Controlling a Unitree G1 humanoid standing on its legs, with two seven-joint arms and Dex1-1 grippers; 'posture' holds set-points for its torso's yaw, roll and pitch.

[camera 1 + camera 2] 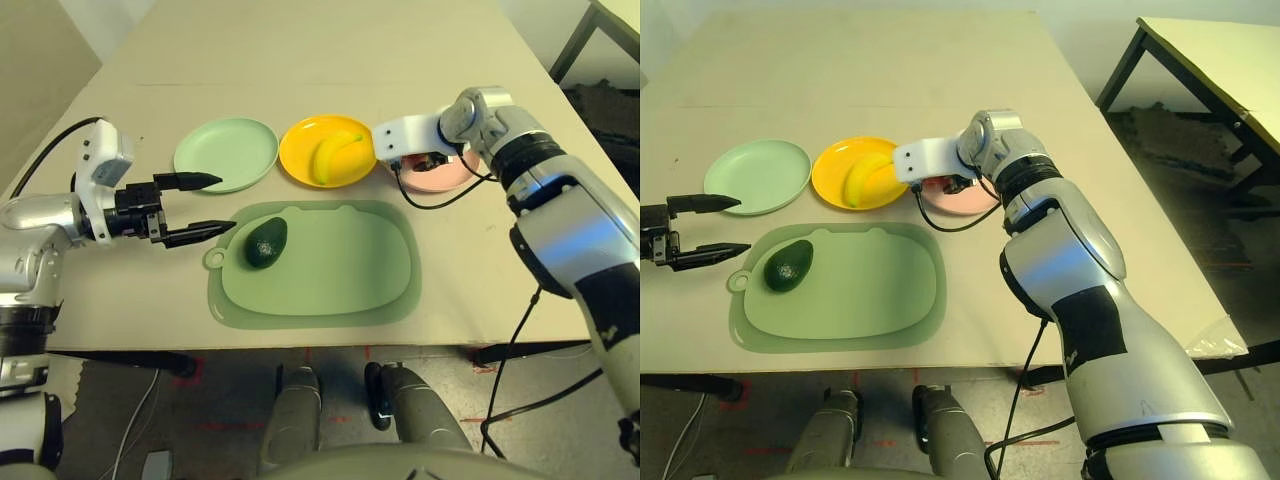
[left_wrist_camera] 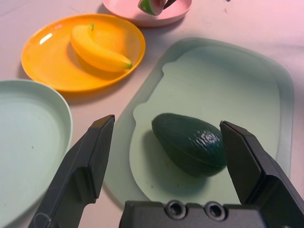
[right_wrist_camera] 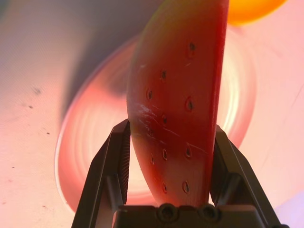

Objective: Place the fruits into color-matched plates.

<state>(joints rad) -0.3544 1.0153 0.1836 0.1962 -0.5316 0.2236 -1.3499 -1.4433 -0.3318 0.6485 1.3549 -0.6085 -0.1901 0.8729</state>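
One beige table (image 1: 330,60), second table (image 1: 1220,45) beside; right claw (image 3: 168,156) grips watermelon wedge (image 3: 178,95), left claw (image 2: 166,156) wide.

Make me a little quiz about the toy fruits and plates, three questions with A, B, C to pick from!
1. Where does the avocado lie?
A. on the green mat
B. on the mint green plate
C. on the bare table

2. How many plates hold a fruit lying in them?
A. none
B. one
C. three

3. What is the right pincer doing?
A. standing open with nothing in it
B. gripping the watermelon wedge over the pink plate
C. gripping the banana

Answers: 1 A, the avocado rests on the mat beside the open left pincer. 2 B, only the yellow plate has its banana. 3 B, its fingers clamp the red wedge.
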